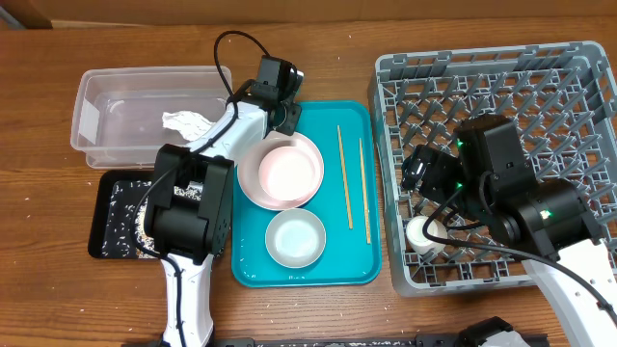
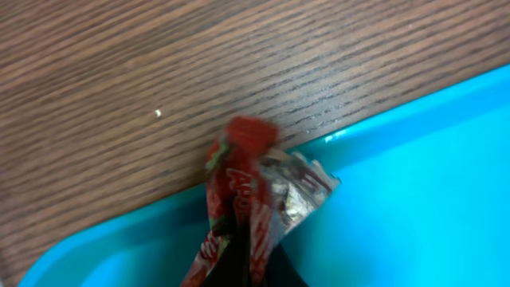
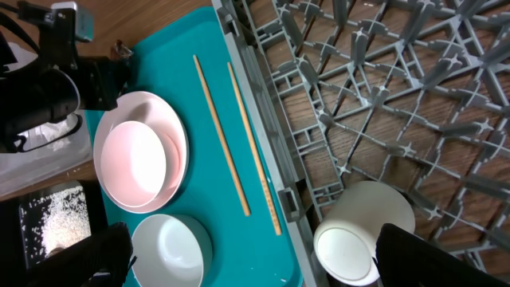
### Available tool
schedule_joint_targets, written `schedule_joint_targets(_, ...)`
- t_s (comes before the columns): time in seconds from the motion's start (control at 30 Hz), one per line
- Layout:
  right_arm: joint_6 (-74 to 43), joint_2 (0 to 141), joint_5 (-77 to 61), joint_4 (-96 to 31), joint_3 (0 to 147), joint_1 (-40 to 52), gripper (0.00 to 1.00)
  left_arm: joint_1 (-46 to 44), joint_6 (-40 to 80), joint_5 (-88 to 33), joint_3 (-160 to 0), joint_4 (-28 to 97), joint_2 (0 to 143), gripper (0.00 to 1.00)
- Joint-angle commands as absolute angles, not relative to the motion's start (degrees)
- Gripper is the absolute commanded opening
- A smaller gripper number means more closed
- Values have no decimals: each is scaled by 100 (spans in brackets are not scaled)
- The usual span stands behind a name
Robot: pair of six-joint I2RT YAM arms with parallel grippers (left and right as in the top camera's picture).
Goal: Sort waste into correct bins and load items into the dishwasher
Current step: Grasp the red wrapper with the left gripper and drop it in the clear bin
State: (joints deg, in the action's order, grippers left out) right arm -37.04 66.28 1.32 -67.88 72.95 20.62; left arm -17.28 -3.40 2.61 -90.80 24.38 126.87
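the left gripper (image 1: 286,118) pinches the wrapper (image 2: 255,199) at the far left corner of the tray (image 1: 337,260), a light, crinkly, springy thing likely best held by its bunched middle, while the right gripper (image 3: 275,255) hangs spread over the rack (image 1: 501,60).

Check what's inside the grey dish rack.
Only the small white cup, in the near corner of the grey dish rack, beside the teal tray. Other visible peg rows are bare. The right arm covers the middle and near-right; anything under it can't be seen.
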Motion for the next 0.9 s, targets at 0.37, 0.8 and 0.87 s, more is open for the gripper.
schedule_joint_targets(0.37, -3667, 6635, 139, -7008, 7312, 2049, 100, -1514, 867, 1599, -9789, 4462, 10525, 4)
schedule_joint_targets(0.8, -3433, 6624, 34, -6973, 7312, 2049, 100, -130, 1050, 176, -9673, 4960, 11032, 47)
schedule_joint_targets(0.87, -3288, 6602, 32, -6910, 7314, 2049, 100, -73, 1055, -183, -9830, 5131, 10855, 53)
